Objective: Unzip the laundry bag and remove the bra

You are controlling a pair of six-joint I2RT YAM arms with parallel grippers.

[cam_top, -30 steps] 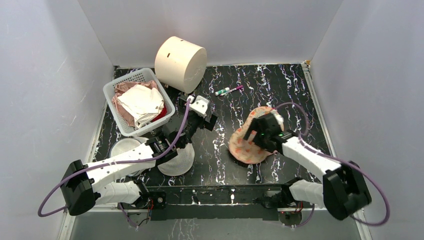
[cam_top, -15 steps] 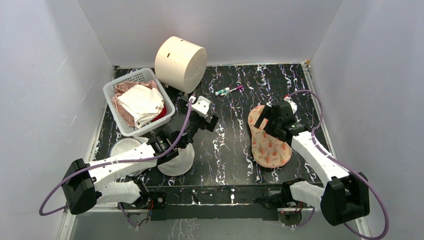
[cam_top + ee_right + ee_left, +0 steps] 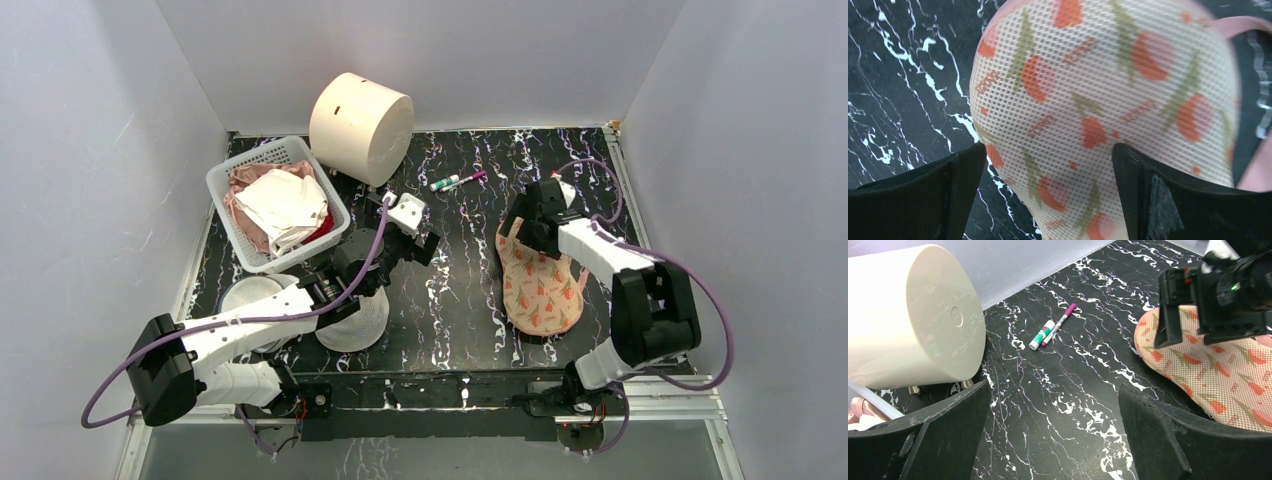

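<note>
On the right half of the dark marbled worktop, the laundry bag is shown lying flat, patterned mesh face up, with its long axis running from near to far. The right hand is poised over the far end of the bag with its fingers spread wide and nothing pinched between them. In the right wrist view the mesh fills the gap between the two fingers, and whether it is touched cannot be told. This placement is judged to serve a search for the zip pull, since the pink loop strap and trim are seen at that end. The zip itself is not resolved in any view. The left hand is held above the middle of the worktop, equally spread and empty. It is turned toward the bag, apparently so that the fabric can be steadied once the zip is drawn. The bra is nowhere exposed. It is taken to be enclosed in the bag, which appears closed, so the task is judged to be at its opening step. Well apart from the bag, a pale cylinder and two markers are set near the far wall. A white basket of folded cloth is placed at far left, and two white mesh domes are left beside the left arm.
</note>
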